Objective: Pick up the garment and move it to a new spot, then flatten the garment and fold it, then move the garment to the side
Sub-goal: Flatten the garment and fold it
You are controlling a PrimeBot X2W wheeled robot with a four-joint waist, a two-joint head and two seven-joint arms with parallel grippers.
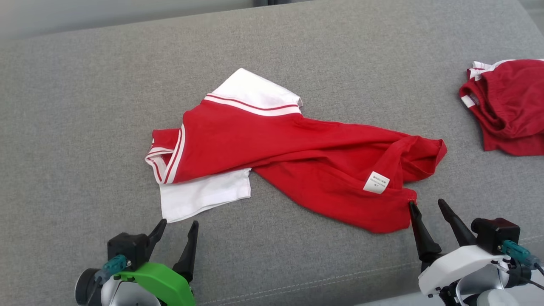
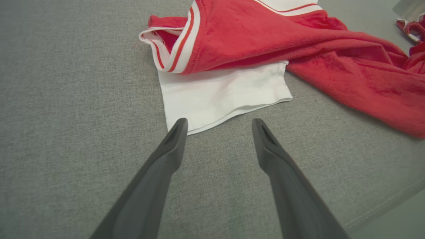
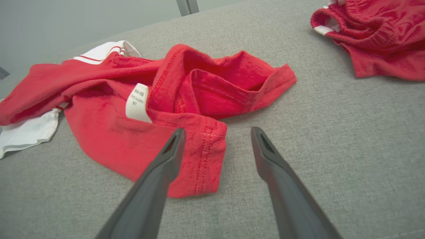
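**Crumpled red T-shirt on grey cushion, both claws spread wide**

Head view: the red T-shirt (image 1: 289, 144) lies in the middle of a grey woven cushion (image 1: 85, 127), bunched and twisted into a long diagonal shape. Its knit is soft and matte. One white sleeve (image 1: 204, 193) lies flat at the lower left; another white panel with red stripes sticks out at the top. A small white care label (image 1: 376, 182) sits near the rumpled right end. A second red garment (image 1: 510, 106) is heaped at the right edge, well apart, with bare cushion between. The left gripper (image 1: 179, 222) is near the white sleeve's corner, fingers parted and gripping nothing. The right gripper (image 1: 426, 202) is just as wide, one fingertip at the shirt's lower hem corner.

Left wrist view: the left gripper (image 2: 219, 121) points at the white sleeve's (image 2: 219, 93) smooth, layered edge, one tip overlapping its corner. Whether it touches I cannot tell. Open grey weave spreads to the left, and the cushion's stitched front seam (image 2: 382, 205) runs at the lower right.

Right wrist view: the right gripper (image 3: 218, 130) straddles the double-stitched hem corner (image 3: 206, 159), one finger over red cloth, the other over bare cushion. The care label (image 3: 137, 103) stands up beside deep folds. Clear cushion lies on the right, up to the second red garment (image 3: 382, 36).
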